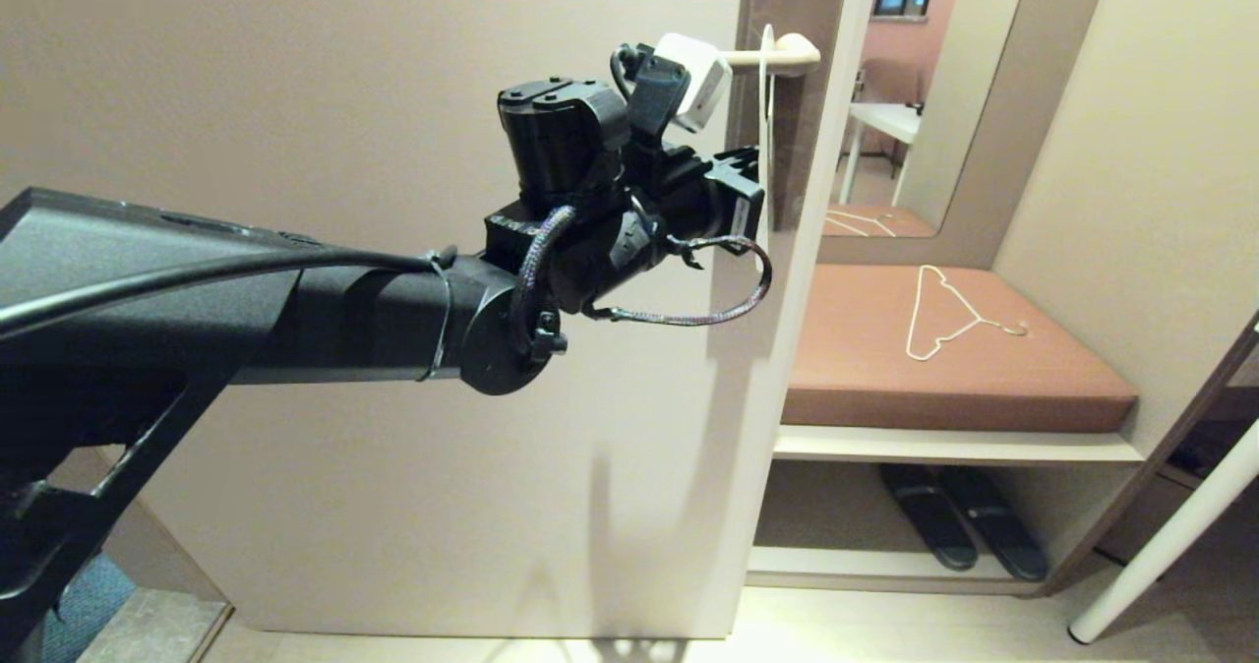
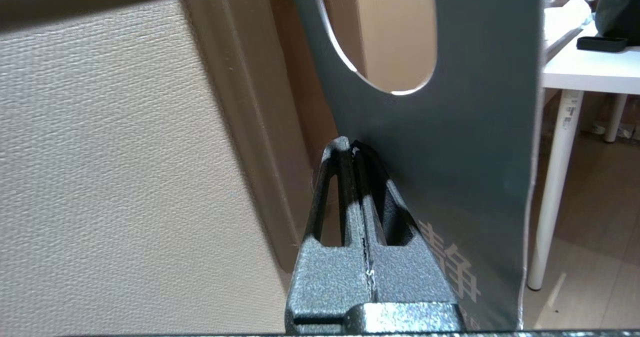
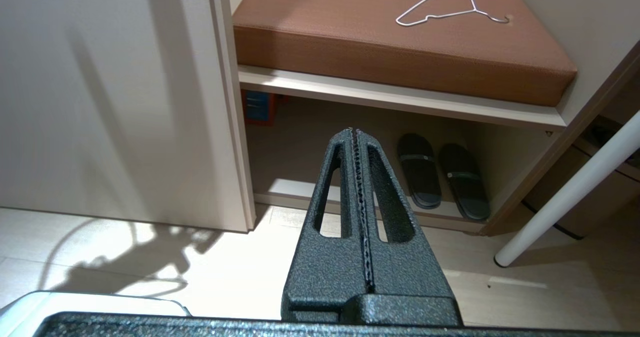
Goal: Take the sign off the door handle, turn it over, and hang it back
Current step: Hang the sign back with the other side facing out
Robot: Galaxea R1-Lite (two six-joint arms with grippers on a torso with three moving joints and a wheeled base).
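Note:
The sign (image 1: 765, 102) hangs edge-on from the beige door handle (image 1: 787, 53) near the door's edge. In the left wrist view its blue-grey face (image 2: 475, 127) takes up the middle of the frame, with the oval hole above my fingers. My left arm reaches across the door, and its gripper (image 1: 752, 196) sits at the sign's lower half. The left gripper (image 2: 350, 144) is shut, with the sign's near edge running in between its fingers. My right gripper (image 3: 356, 131) is shut on nothing, low down and facing the floor and the shelf; it is out of the head view.
The beige door (image 1: 393, 397) stands right behind my left arm. Right of it are a brown cushioned bench (image 1: 944, 368) with a white wire hanger (image 1: 949, 314), black slippers (image 1: 964, 530) on the shelf below, and a white table leg (image 1: 1170, 545).

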